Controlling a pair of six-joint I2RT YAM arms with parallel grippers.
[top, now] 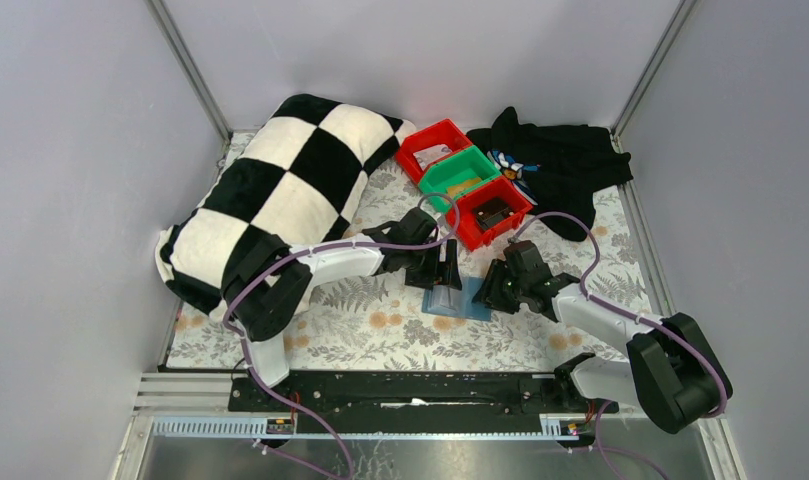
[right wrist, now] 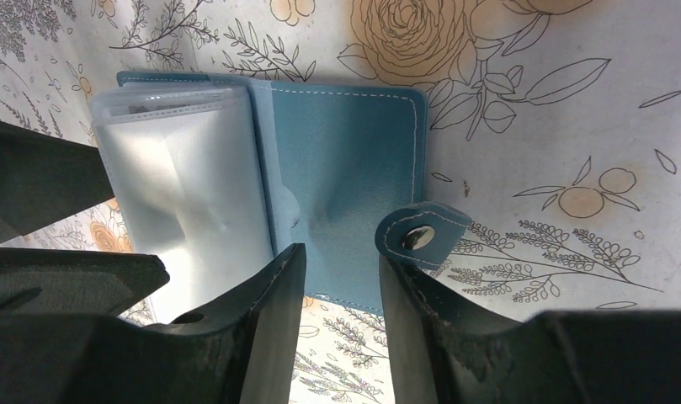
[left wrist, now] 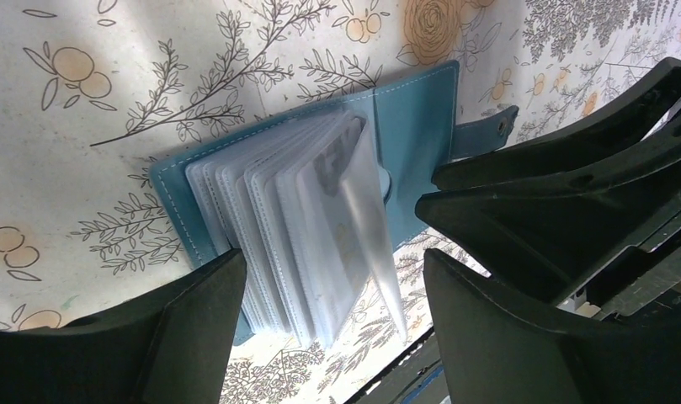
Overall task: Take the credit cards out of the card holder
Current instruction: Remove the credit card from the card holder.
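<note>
Card holder (top: 460, 302): lies open on the flower-patterned bench (top: 380, 335), just ahead of the two arms and between their tips. The teal panels lie flat, lining upward. A fan of clear sleeves (left wrist: 278, 227) stands up from the spine.

Credit cards (left wrist: 330, 198): inside the sleeves. One pale card with grey print shows through the outermost sleeve. None lies loose on the bench.

Left pincer (left wrist: 332, 261): jaws wide, one finger on each side of the sleeve fan. Contact with the sleeves cannot be confirmed.

Right pincer (right wrist: 341, 252): jaws about half apart, tips at the near edge of the bare right panel, just beside the snap tab (right wrist: 421, 236). Blue panel shows in the gap and nothing is clamped.

Surroundings: checkered cushion (top: 280, 190) at far left. Two red bins (top: 435, 148) and a green bin (top: 462, 172) in a row at the far side. Black cloth (top: 560, 165) at far right.
</note>
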